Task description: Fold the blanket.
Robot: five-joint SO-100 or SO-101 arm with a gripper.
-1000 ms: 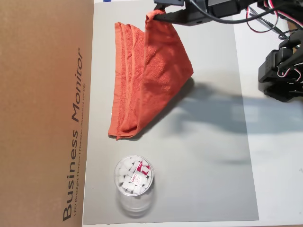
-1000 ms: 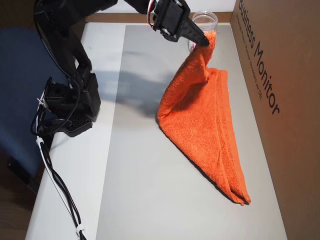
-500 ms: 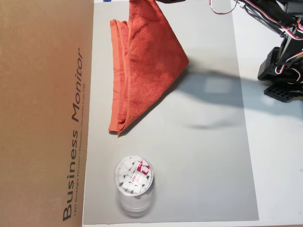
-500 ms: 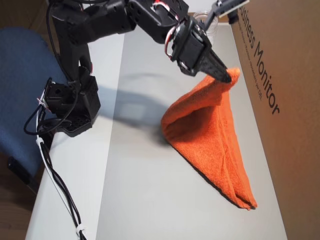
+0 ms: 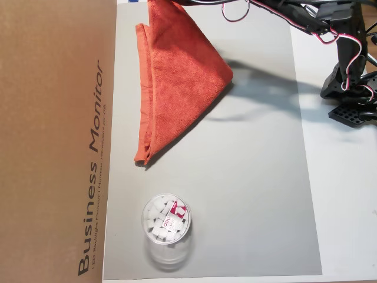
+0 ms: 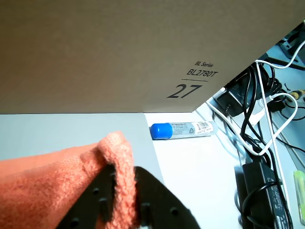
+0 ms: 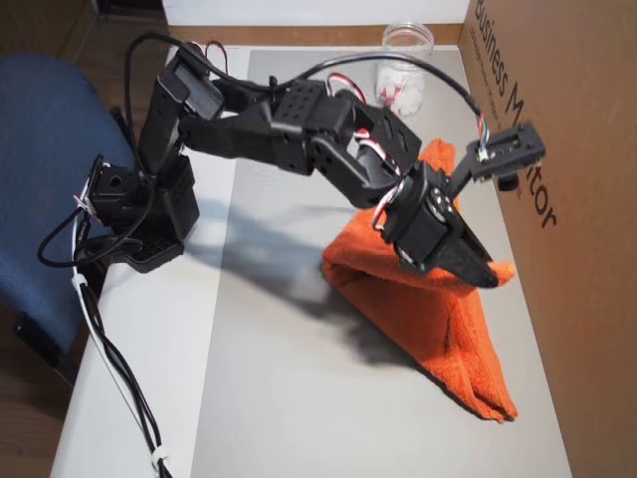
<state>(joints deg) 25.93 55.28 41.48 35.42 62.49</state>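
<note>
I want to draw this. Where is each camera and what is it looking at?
An overhead view: above the mat, looking down on the blanket; only arm base, links and cables show.
Another overhead view: above the opposite end; whole arm, pincer holding a blanket corner.
Wrist view: on the arm, facing the cardboard box.
All share the blanket.

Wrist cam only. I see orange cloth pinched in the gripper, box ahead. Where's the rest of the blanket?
Observer: The blanket lies on the grey mat as a folded triangle, alongside the cardboard box.
Operator: Which part am I holding?
Observer: The gripper grips one corner, close to the box.
Operator: Tub in the way?
Observer: No, the clear tub stands apart from the blanket's pointed end.
</note>
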